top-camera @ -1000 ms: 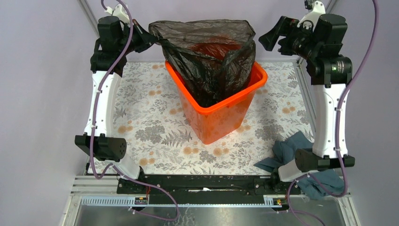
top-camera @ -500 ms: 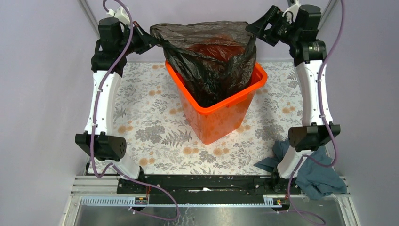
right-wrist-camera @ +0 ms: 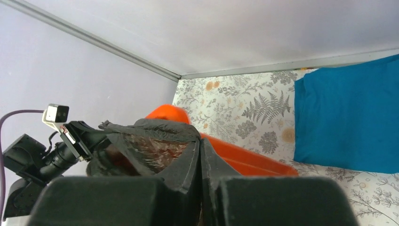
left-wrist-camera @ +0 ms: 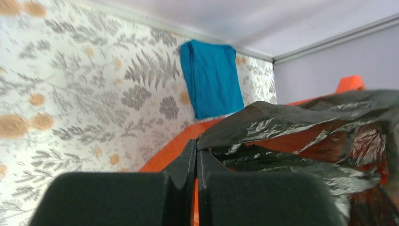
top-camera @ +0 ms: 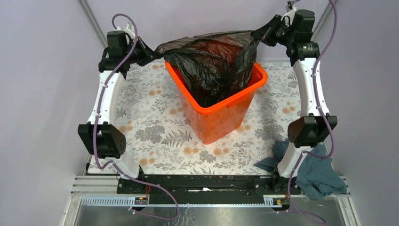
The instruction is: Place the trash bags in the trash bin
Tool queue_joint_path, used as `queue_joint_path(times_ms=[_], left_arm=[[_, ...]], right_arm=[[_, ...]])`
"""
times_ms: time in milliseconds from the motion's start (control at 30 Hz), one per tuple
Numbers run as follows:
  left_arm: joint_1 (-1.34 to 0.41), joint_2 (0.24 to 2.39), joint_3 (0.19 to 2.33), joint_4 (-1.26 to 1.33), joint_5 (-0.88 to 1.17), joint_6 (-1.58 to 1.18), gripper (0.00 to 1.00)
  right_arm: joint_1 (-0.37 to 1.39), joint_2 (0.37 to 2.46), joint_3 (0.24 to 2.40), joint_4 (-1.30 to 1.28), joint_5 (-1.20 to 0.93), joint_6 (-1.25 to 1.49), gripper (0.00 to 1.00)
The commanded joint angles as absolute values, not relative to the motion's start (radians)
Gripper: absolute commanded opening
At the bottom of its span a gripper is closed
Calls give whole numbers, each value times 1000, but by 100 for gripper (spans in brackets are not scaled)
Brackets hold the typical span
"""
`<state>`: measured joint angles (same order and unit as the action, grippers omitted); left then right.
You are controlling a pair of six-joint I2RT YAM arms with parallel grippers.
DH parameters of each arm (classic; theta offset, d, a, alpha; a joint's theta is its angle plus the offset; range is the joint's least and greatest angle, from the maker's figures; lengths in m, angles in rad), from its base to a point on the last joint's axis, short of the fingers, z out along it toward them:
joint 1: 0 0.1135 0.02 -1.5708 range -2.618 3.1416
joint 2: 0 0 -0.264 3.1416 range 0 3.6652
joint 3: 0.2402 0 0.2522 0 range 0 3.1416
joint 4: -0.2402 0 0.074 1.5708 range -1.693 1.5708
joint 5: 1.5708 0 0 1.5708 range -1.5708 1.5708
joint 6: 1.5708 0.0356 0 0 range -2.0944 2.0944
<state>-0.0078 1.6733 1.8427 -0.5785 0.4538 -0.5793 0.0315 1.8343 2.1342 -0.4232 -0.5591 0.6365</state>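
The orange trash bin [top-camera: 221, 117] stands mid-table with the black trash bag [top-camera: 211, 70] hanging inside it, the bag's mouth stretched wide above the rim. My left gripper [top-camera: 153, 52] is shut on the bag's left corner, just beyond the bin's far-left rim. My right gripper [top-camera: 258, 35] is shut on the right corner, above the far-right rim. In the left wrist view the closed fingertips [left-wrist-camera: 196, 143] pinch the film [left-wrist-camera: 291, 117] over the orange rim [left-wrist-camera: 164, 157]. The right wrist view shows its jaws [right-wrist-camera: 200, 143] closed against the bag's edge [right-wrist-camera: 150, 136], with the bin [right-wrist-camera: 249, 160] beyond.
A grey-blue cloth [top-camera: 313, 172] lies crumpled at the near right, by the right arm's base. A bright blue cloth [left-wrist-camera: 209, 77] [right-wrist-camera: 348, 117] lies flat on the floral table beyond the bin. Walls stand close at the back and on both sides.
My right gripper moved left to the bag's right corner and closed on it. The left arm came down, so the bag's mouth sits lower and is stretched between both grippers.
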Motion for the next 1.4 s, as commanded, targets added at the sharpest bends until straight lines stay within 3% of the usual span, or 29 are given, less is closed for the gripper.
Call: queue_joint_path(times_ms=[0,333,667,767,933,1033,1133,1200,1367], left_arm=[[-2,1668,1719,-425,615,-656,0],[-2,1594,1494,-344,665,-672,0],[-2,1428,1334,-328,693,-664,3],[-1,1402,1356,-349,696,-658,5],[-2,1399,1388,-368,690,-644,6],[-2,1402,1364,-360,702,-649,6],[-2,1401,1341,-349,705,-650,5],[-2,1399,1330,-338,708,-657,5],[-2,1400,1320,-331,722,-660,5]], right_arm=[[25,1899,2103,-374,-633,641,6],[26,1958,2019,-381,-679,589,15],[28,1773,1722,-412,-604,480,31],[28,1752,1807,-539,-517,417,40],[26,1728,2102,-755,-284,330,74],[26,1736,2264,-846,-161,290,90],[26,1751,2388,-879,-137,265,93],[47,1746,2409,-821,-293,243,92],[307,1777,2454,-784,-407,34,100]])
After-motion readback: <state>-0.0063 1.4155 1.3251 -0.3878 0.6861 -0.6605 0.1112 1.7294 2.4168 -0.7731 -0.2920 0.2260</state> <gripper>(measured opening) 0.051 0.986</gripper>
